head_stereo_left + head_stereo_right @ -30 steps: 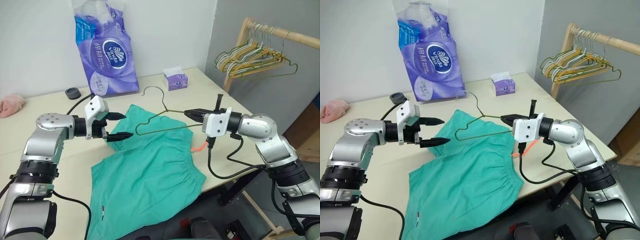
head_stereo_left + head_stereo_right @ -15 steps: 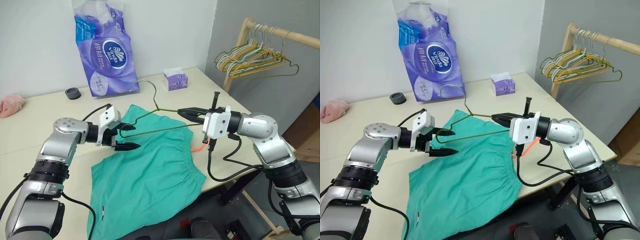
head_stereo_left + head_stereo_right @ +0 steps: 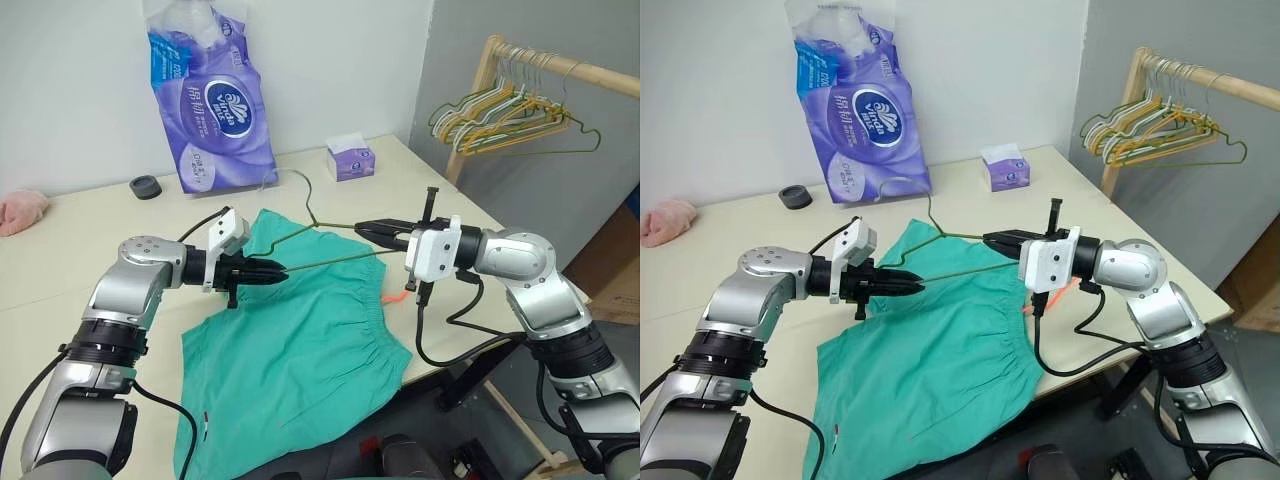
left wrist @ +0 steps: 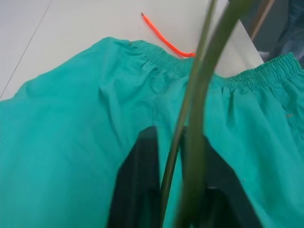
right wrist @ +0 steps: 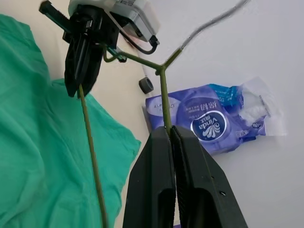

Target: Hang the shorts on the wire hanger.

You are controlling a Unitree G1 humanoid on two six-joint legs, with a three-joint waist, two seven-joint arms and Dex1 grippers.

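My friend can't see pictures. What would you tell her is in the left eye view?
Two robot grippers hold a thin wire hanger in the air over teal shorts lying on a table: the left gripper pinches one end, the right gripper the other. Behind stand a purple tissue pack and a rack of hangers.

shorts: plain teal-green, orange-pink drawstring. wire hanger: dull olive-grey. tabletop: pale cream. tissue pack: purple, white print. small tissue box: lilac. cloth: pink. rack hangers: yellow, green, white.
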